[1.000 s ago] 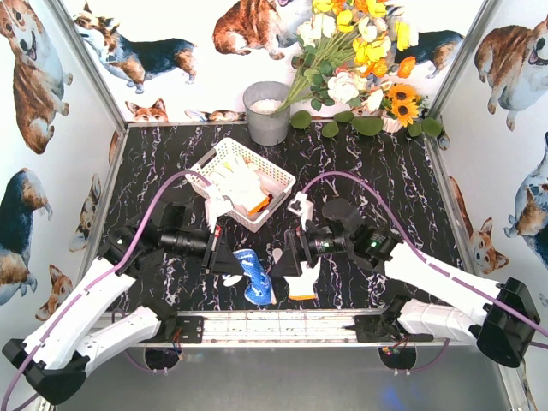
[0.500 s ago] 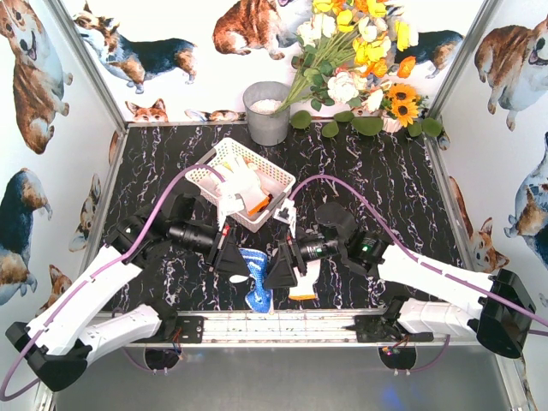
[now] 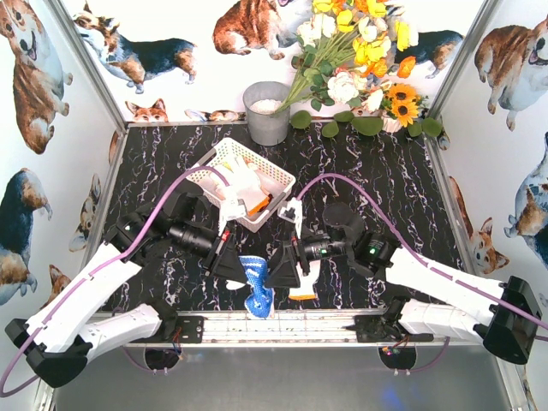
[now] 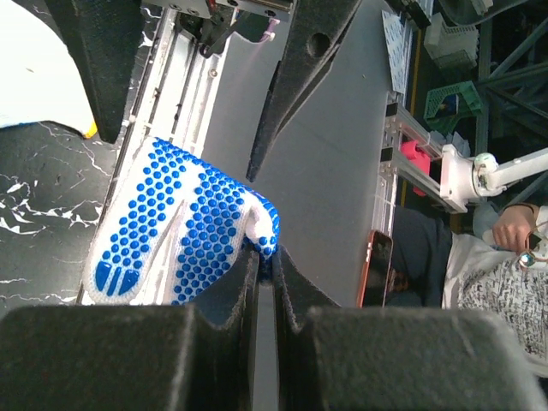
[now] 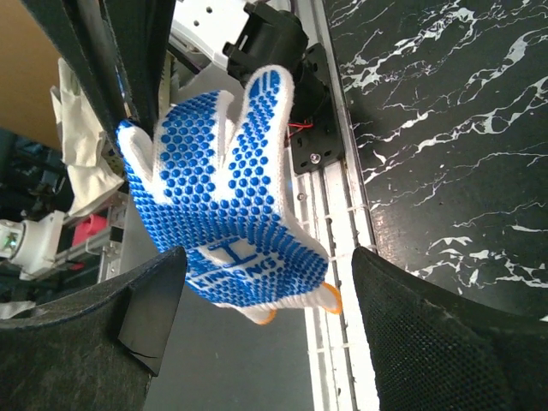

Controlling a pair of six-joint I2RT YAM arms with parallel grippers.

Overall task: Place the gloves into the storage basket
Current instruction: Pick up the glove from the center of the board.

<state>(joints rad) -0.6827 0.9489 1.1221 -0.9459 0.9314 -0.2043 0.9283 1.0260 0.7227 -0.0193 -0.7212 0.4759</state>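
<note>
At lower centre, the left end effector (image 4: pixel 265 255) has clamped onto the blue-dotted white knit glove (image 3: pixel 256 287), the right end effector (image 5: pixel 267 257) gaping beside it, ready to take the glove.

Black marbled table (image 3: pixel 385 180): basket (image 3: pixel 265 164) left of centre; bucket (image 3: pixel 267 120) at rear, flowers (image 3: pixel 360 81) beside it; white glove (image 3: pixel 306 281) near front.
</note>
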